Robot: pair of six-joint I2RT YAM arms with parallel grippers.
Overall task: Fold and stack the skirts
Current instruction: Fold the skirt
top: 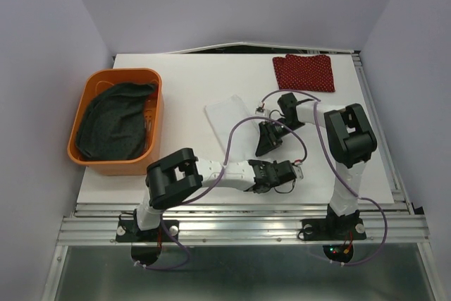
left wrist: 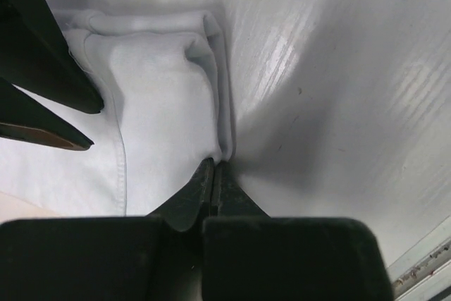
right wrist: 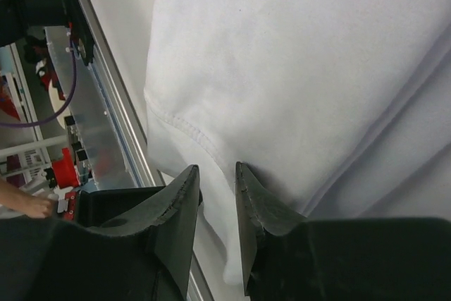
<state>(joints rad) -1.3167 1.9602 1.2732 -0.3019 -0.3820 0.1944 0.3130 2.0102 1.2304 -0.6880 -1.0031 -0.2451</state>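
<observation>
The white skirt (top: 227, 114) lies in the middle of the table (top: 176, 75). It is soft and creased, with a stitched edge. The left gripper (left wrist: 213, 167) is squeezed tight on a folded corner of it. The right gripper (right wrist: 217, 177) is narrow, with the hem between its fingers. The red skirt (top: 304, 72) sits folded at the far right. The grey skirt (top: 113, 121) is bunched in the basket (top: 121, 74).

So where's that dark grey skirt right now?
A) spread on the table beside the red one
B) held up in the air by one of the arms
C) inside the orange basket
C: in the top view the dark grey skirt lies bunched inside the orange basket.
</observation>
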